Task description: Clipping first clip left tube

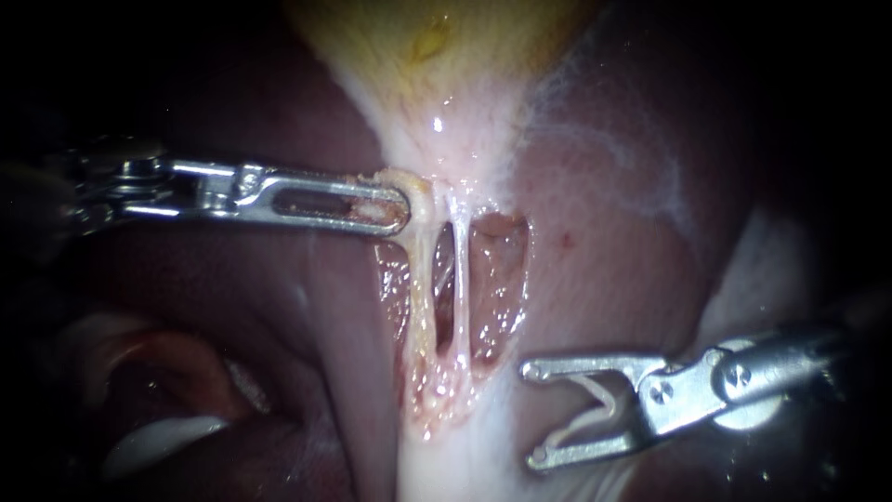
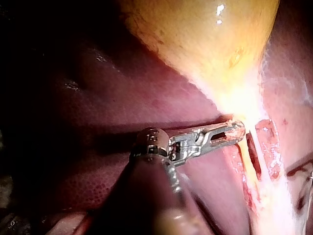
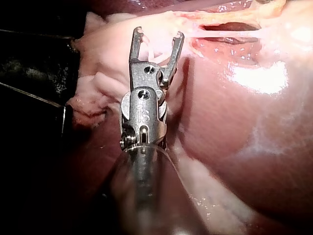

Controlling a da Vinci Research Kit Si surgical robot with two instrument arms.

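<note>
Endoscope view: left instrument (image 1: 400, 209) comes in level from the left, jaws closed on the pale tissue at the narrow end of the gallbladder (image 1: 437, 56). Judged purpose: traction, drawing that end leftward so the strands below it stand taut and apart. Two tubes are exposed in the opened window over the liver (image 1: 604, 260). The left tube (image 1: 423, 297) is the yellowish one, just right of the left instrument's tip. The right tube (image 1: 461, 288) is thinner and whiter and lies beside it, with a dark slit between them. The left tube's long axis runs far to near: its far end joins the gallbladder's narrow end and its near end merges into the pale stalk. It tilts slightly, the near end a little further right. No clip is on either tube. The right instrument (image 1: 533, 414) sits near and to the right of the window, well apart from both tubes. Its jaws are spread wide and carry a pale V-shaped clip (image 1: 604, 398) seated between them, mouth facing left. That mouth spans roughly along the tube's axis, so the jaws must roll before sliding over it. Judgement: approach not yet made.
</note>
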